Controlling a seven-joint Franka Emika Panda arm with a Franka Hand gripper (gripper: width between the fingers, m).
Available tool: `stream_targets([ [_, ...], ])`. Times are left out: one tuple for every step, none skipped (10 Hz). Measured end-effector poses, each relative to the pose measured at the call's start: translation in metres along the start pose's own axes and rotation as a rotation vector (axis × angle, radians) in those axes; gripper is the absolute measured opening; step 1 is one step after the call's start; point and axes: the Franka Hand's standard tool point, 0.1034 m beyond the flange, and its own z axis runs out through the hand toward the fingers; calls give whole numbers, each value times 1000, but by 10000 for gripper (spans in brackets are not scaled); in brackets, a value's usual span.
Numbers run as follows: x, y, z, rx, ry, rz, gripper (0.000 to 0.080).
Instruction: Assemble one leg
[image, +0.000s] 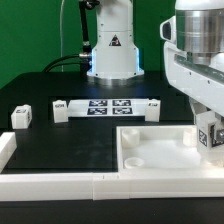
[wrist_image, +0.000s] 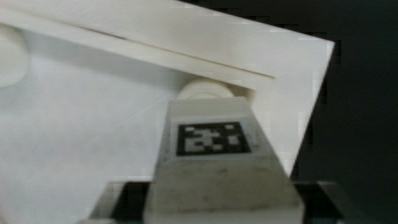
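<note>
My gripper (image: 209, 140) is opening around a small white leg (image: 210, 134) with a black-and-white tag on its face. The leg is over the corner of the large white panel (image: 160, 150) at the exterior view's right. In the wrist view the leg (wrist_image: 214, 150) sits between the dark fingers (wrist_image: 128, 200) of the gripper (wrist_image: 217, 205). Its far end points at the panel (wrist_image: 107, 100) near the panel's edge. Whether the leg touches the panel cannot be told.
Two more small white legs (image: 22, 117) (image: 60, 108) stand on the black table at the exterior view's left. The marker board (image: 110, 106) lies in the middle at the back. A white rail (image: 60, 182) runs along the front. The robot base (image: 112, 50) stands behind.
</note>
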Motion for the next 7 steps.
stream_targets([
  [-1, 0, 0, 1, 0, -38, 507],
  [-3, -1, 0, 4, 1, -44, 604],
  [-4, -1, 1, 5, 2, -104, 604],
  [-5, 0, 1, 3, 3, -270, 640],
  [-6, 0, 1, 3, 3, -396, 647],
  [-4, 0, 1, 3, 3, -526, 647],
  [-1, 0, 0, 3, 4, -664, 649],
])
